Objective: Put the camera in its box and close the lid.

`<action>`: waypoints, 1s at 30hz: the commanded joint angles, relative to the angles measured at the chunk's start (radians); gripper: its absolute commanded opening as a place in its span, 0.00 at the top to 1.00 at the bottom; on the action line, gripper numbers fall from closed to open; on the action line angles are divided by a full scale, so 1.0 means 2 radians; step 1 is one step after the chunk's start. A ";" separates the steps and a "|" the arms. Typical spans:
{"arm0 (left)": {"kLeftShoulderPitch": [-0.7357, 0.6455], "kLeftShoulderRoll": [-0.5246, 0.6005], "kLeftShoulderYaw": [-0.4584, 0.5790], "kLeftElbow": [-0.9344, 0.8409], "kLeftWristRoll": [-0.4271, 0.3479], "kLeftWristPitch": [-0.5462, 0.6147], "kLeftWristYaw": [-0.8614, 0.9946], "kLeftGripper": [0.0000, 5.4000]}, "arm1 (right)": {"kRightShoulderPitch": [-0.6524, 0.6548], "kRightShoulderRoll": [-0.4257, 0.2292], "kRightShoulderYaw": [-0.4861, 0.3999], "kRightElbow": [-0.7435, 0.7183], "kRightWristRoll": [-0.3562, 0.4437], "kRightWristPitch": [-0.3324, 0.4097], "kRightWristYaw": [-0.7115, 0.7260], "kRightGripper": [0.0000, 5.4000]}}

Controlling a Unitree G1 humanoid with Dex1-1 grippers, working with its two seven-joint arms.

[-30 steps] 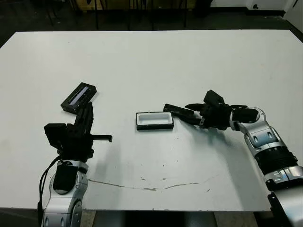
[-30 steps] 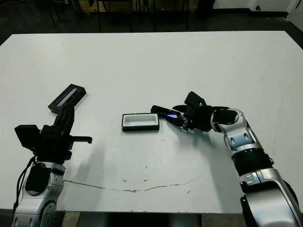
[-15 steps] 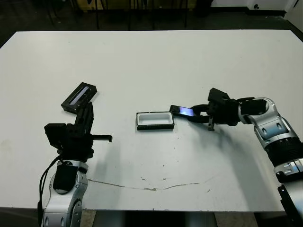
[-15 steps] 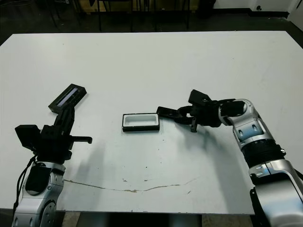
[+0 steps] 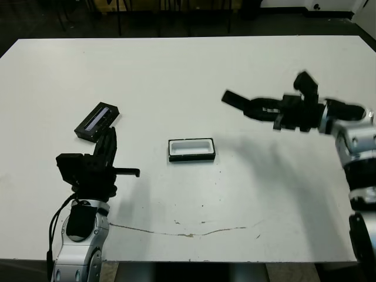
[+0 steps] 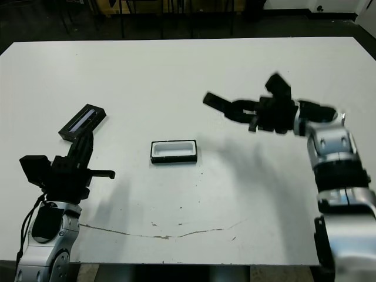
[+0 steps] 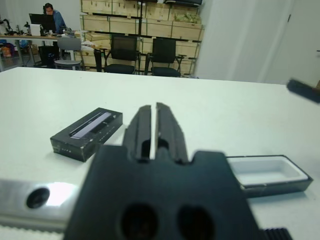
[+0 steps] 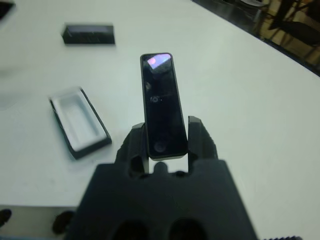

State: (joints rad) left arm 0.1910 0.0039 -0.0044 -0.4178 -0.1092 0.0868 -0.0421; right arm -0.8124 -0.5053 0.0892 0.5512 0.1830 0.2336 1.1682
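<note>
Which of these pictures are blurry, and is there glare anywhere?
Left and right eye views: the right pincer and the camera it grips are smeared, while the box and lid stay crisp. Right wrist view: sharp on the camera, with a pinkish glare patch at its far end. Left wrist view: the near pincer body is soft.

Slim black bar-shaped camera (image 8: 161,106) — its near end is hidden between the black fingers of the right gripper (image 8: 165,145); in the head views it is motion-blurred. In the left wrist view only its tip shows, cut by the picture's edge. The right arm's grey forearm (image 5: 359,154) runs off the frame. Flat black lid with a glossy window strip (image 7: 88,133) — printing on its side is too small to read.
</note>
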 commanded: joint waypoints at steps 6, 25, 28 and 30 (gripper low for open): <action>0.002 0.000 -0.006 -0.006 0.013 0.020 0.010 1.00 | -0.045 0.019 0.087 -0.057 -0.030 0.054 0.054 0.89; 0.004 -0.002 -0.008 -0.001 0.017 0.016 0.010 1.00 | -0.035 0.045 0.216 -0.077 -0.130 0.049 0.066 0.89; 0.004 -0.002 -0.009 -0.001 0.016 0.017 0.010 1.00 | -0.032 0.045 0.216 -0.072 -0.135 0.040 0.063 0.89; 0.005 -0.002 -0.009 -0.001 0.016 0.016 0.008 1.00 | -0.031 0.046 0.216 -0.069 -0.137 0.042 0.063 0.89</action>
State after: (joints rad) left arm 0.1899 -0.0020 -0.0222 -0.4340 -0.0792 0.1072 -0.0248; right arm -0.8914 -0.4178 0.5127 0.4008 -0.0810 0.3209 1.2941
